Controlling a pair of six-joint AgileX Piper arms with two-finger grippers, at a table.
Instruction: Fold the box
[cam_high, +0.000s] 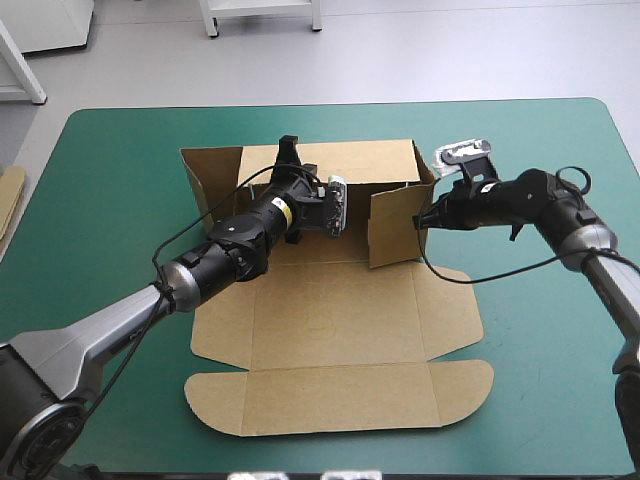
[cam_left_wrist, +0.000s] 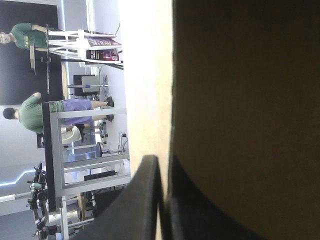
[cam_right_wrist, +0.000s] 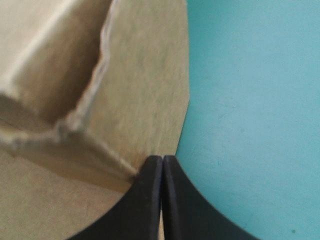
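The box (cam_high: 340, 330) lies in the middle of the teal-green worktop (cam_high: 120, 180), partly set up: the far wall and both side walls stand, while the base, the front panel and its rounded flaps lie flat toward the near edge. A short flap from the right wall is turned inward across the base.

The left gripper (cam_high: 289, 148) reaches over the base to the top edge of the far wall. Its jaws pinch that wall (in the left wrist view the board's pale edge runs straight down between the two black fingers (cam_left_wrist: 145, 200), one on each face).

The right gripper (cam_high: 420, 221) sits at the outer side of the right wall, about where the flap turns in. Its jaws are pressed together into one point, and in the right wrist view the tip rests against the brown board just beside its edge, at the end of a raised crease, with bare cover on the other side.
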